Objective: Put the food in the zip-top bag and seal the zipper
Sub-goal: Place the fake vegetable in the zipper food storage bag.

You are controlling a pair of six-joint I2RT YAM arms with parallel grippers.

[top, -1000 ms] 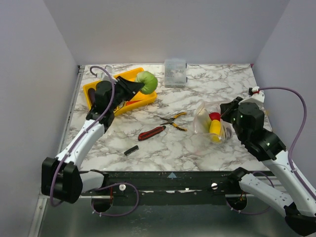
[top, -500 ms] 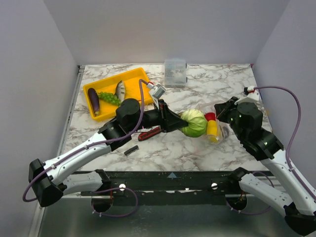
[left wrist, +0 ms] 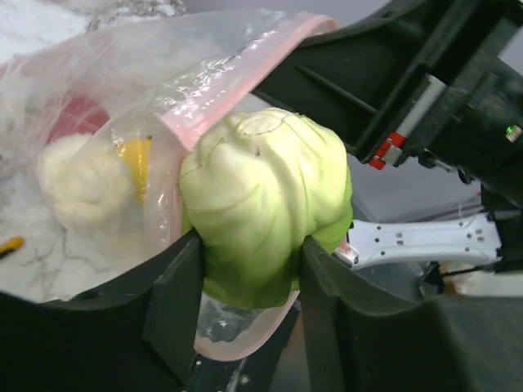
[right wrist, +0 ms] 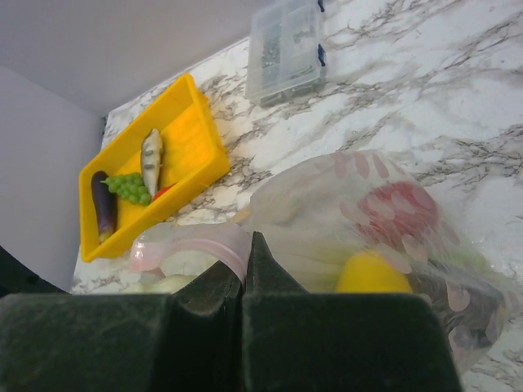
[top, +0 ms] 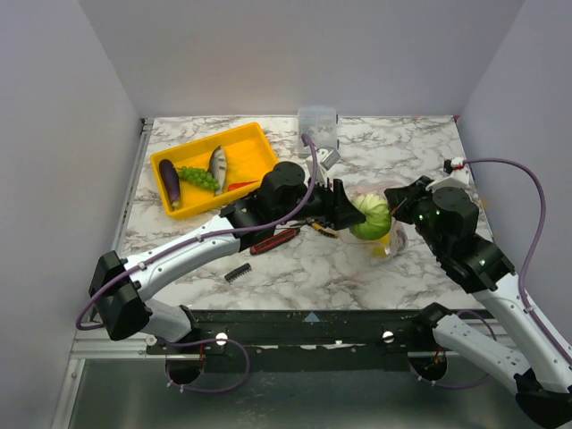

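- Loading is the step in hand. The left jaws are letting go of the green cabbage [left wrist: 265, 204], one finger on each flank. It sits halfway through the mouth of the zip-top bag [top: 395, 239], which lies at the right of the desk [top: 304, 268].
- The right jaws are pressed together on the bag's rim and hold the mouth up.
- Next, I judge, the cabbage has to go deeper past the zipper [left wrist: 245, 61]. Then the left jaws must back out without dragging the thin film.
- More remains to fetch: the purple eggplant [top: 169, 183], green grapes [top: 197, 176] and grey fish [top: 217, 163] lie in the yellow tray [top: 259, 138], well apart from the bag.
- The left wrist view shows the zipper arching over the cabbage, with the lower lip beneath it. From above, the cabbage hides that mouth.
- The right wrist view shows the red tomato [right wrist: 392, 208] and yellow fruit [right wrist: 372, 273] inside the bag.
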